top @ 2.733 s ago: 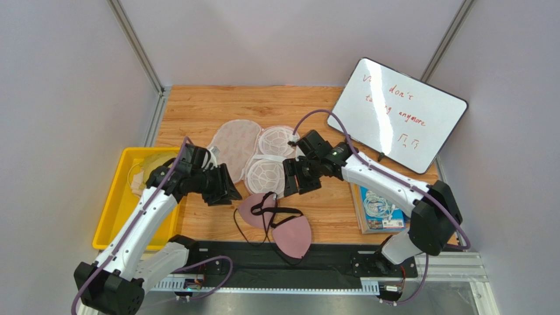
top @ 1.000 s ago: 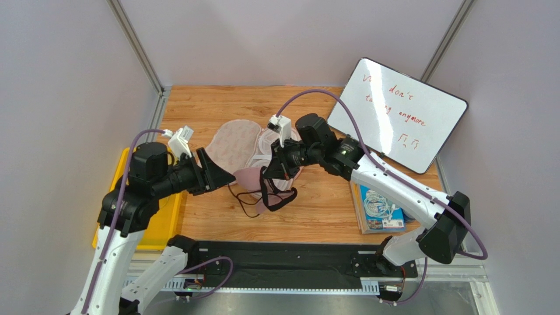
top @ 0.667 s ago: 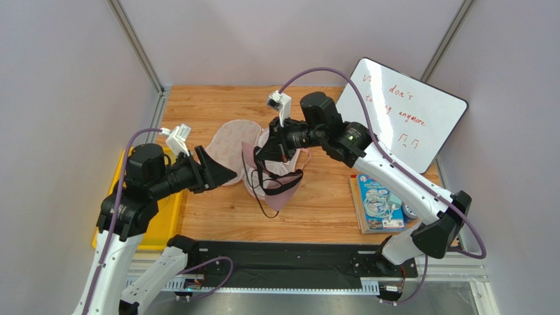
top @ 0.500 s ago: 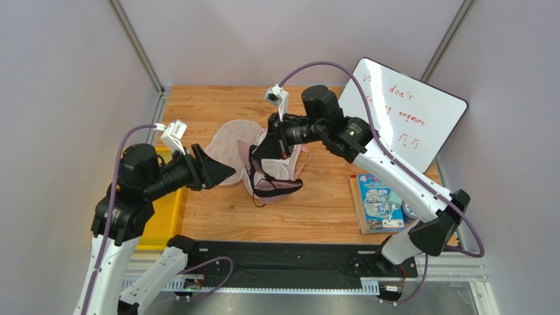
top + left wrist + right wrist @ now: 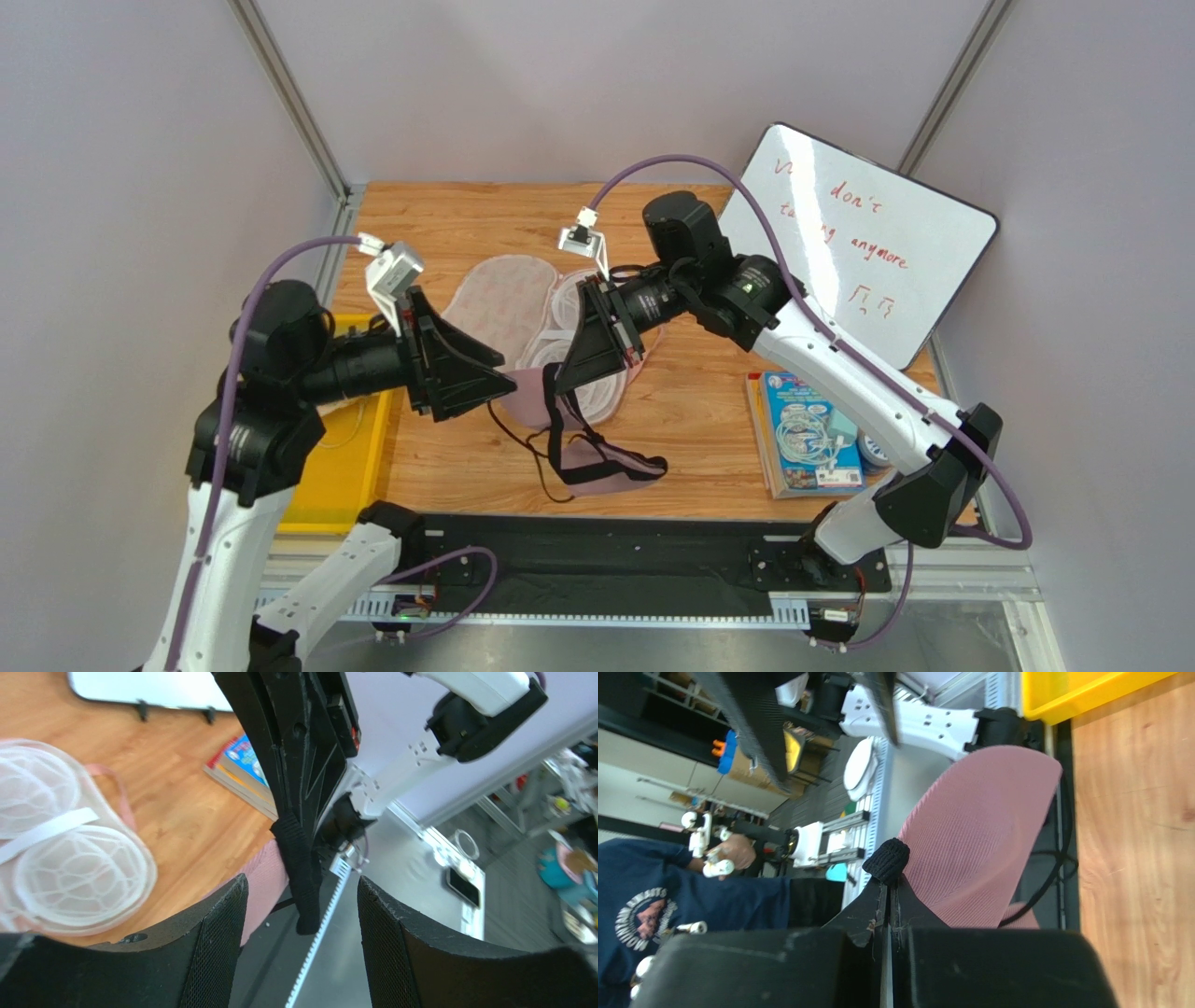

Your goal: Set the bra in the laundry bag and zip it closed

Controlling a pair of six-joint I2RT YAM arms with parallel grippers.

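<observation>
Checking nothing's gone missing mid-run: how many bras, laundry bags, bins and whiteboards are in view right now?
bra: 1
laundry bag: 1
yellow bin: 1
whiteboard: 1
Total: 4

Bra [image 5: 530,399] in frnt of laundry bag [image 5: 498,301]; bin [image 5: 344,469] left.

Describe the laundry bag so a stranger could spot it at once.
On the wooden table, look midway between the yellow bin at left and the whiteboard at right. The laundry bag lies open there: a beige printed shell joined to white mesh domes, unlike the plain pink bra hanging just in front of it.
</observation>
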